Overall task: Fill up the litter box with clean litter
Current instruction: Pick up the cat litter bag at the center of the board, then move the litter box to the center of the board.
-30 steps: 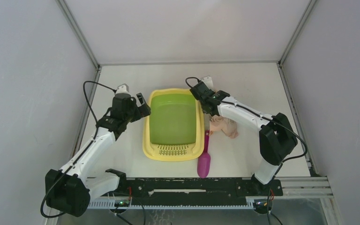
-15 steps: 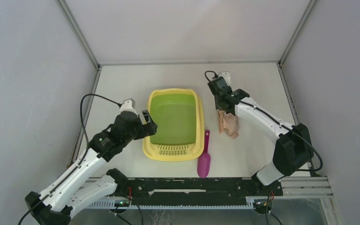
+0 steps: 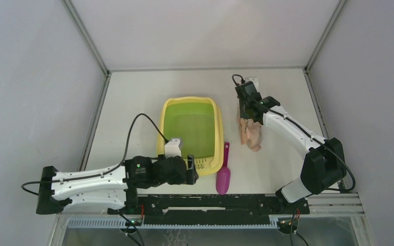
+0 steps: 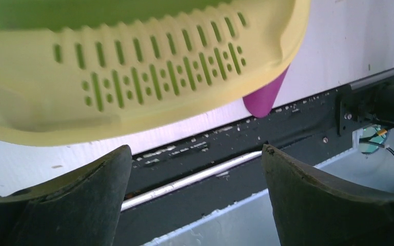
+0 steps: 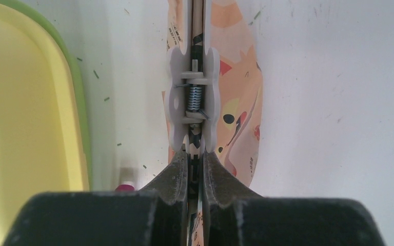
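Plainly, the left gripper [image 3: 191, 172] hung well above the table at the near end of the litter box [image 3: 190, 99], released, its jaws spread wide with nothing between them. In its wrist view the two dark fingers [image 4: 82, 200] stood far apart, with the box's slotted yellow grille [image 4: 154, 72] close ahead of them and a black rail [image 4: 308, 128] running along the box's near side.

The litter box itself sat flat on the white table [image 3: 133, 102], long axis running away from the arms, yellow rim around a green basin [image 3: 191, 128]. From above the basin looked evenly green, and I could not tell whether any granules lay in it.

Just beside the box's right near corner lay a magenta scoop [image 3: 223, 174], its handle pointing along the box's right wall.

The clean litter [image 5: 106, 99] showed only as a few faint dark specks scattered on the table just off the box's right wall.

Further right of the box, near but apart from it, lay the printed bag [image 3: 252, 136], pink-orange and crumpled. A white spring clip [image 5: 173, 100] sat clamped along the bag's edge. The right gripper [image 5: 195, 160] was over the bag's far end, its fingers clenched almost together on the bag's thin edge, right where the clip's near end met them.
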Robot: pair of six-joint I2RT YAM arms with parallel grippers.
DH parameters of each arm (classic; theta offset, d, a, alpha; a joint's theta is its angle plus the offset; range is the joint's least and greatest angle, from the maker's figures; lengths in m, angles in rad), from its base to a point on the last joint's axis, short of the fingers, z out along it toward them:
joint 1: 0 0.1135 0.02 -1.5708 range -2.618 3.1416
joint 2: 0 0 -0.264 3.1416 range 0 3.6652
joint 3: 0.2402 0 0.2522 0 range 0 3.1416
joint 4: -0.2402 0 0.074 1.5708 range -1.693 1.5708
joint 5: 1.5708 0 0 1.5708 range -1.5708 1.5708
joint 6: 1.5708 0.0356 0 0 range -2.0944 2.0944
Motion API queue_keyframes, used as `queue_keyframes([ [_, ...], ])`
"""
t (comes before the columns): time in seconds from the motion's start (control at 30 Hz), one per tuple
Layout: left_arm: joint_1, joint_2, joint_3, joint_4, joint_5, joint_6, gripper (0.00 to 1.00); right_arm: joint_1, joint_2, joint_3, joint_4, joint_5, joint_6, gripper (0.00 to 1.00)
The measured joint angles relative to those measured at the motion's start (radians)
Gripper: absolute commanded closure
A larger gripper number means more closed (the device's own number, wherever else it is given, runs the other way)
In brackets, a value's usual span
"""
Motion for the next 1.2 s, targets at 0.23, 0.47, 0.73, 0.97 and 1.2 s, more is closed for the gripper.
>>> queue_keyframes([
  [0.23,-0.078,0.088,-0.023,0.067,-0.013,-0.134,0.0,-0.02,-0.024,-0.028,0.024,-0.038,0.0,1.0],
  [0.47,-0.034,0.219,-0.093,0.168,-0.031,-0.172,0.0,-0.041,-0.038,-0.041,0.035,-0.066,0.001,1.0],
  [0.73,0.093,0.319,-0.095,0.288,-0.037,-0.12,0.0,-0.06,-0.051,-0.05,0.038,-0.083,0.004,1.0],
  [0.97,0.246,0.452,-0.03,0.356,-0.037,0.011,0.0,-0.1,-0.084,-0.076,0.039,-0.094,0.012,1.0],
  [1.2,0.352,0.646,0.16,0.392,-0.029,0.143,0.0,-0.149,-0.103,-0.089,0.035,-0.117,0.016,1.0],
])
